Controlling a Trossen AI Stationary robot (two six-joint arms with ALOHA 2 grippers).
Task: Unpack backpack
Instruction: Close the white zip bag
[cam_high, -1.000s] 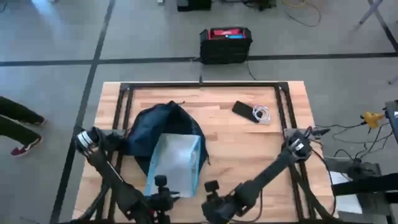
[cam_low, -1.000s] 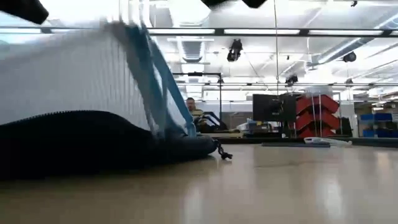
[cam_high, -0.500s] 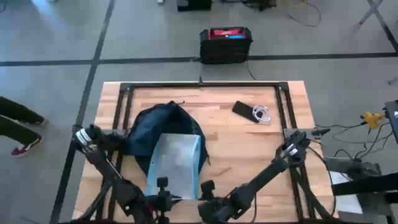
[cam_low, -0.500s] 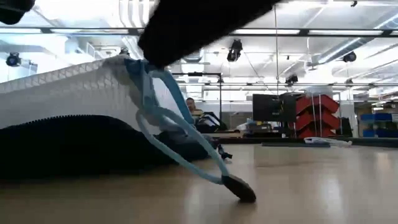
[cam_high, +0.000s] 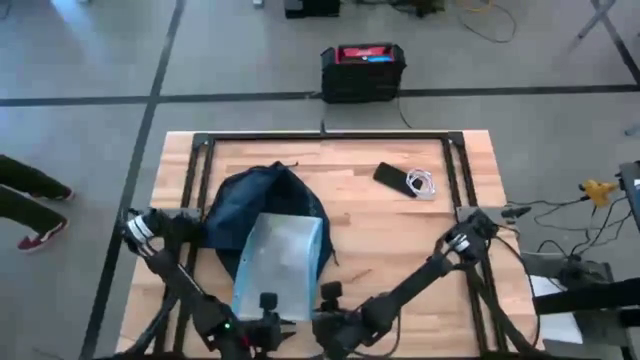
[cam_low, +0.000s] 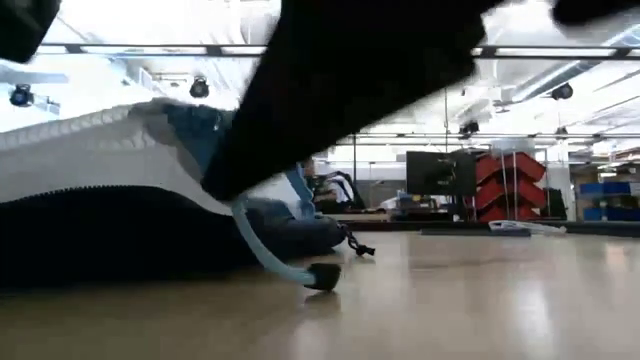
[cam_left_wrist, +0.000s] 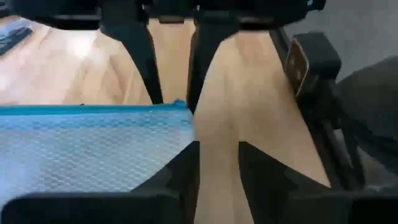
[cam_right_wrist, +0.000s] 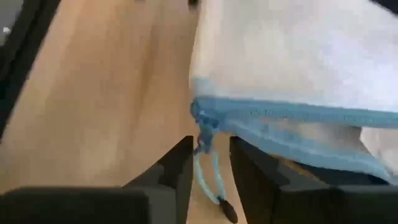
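The backpack (cam_high: 258, 205) is overlain at six o'clock by a mesh pouch (cam_high: 280, 265); left gripper (cam_left_wrist: 217, 158) and right gripper (cam_right_wrist: 209, 163) fingers are seen slightly parted, nothing pinched.

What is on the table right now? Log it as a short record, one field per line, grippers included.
surface: wooden table
backpack: dark navy backpack, lying on the table's left half
pouch: pale mesh pouch with blue zip edge, lying partly over the backpack's near side
pull cord: light blue pull cord, hanging from the pouch down to the table
left gripper: left gripper, at the pouch's near edge, jaws slightly apart, gripping nothing
right gripper: right gripper, at the pouch's zip corner, cord between the fingers
far side: phone beside a coiled white cable
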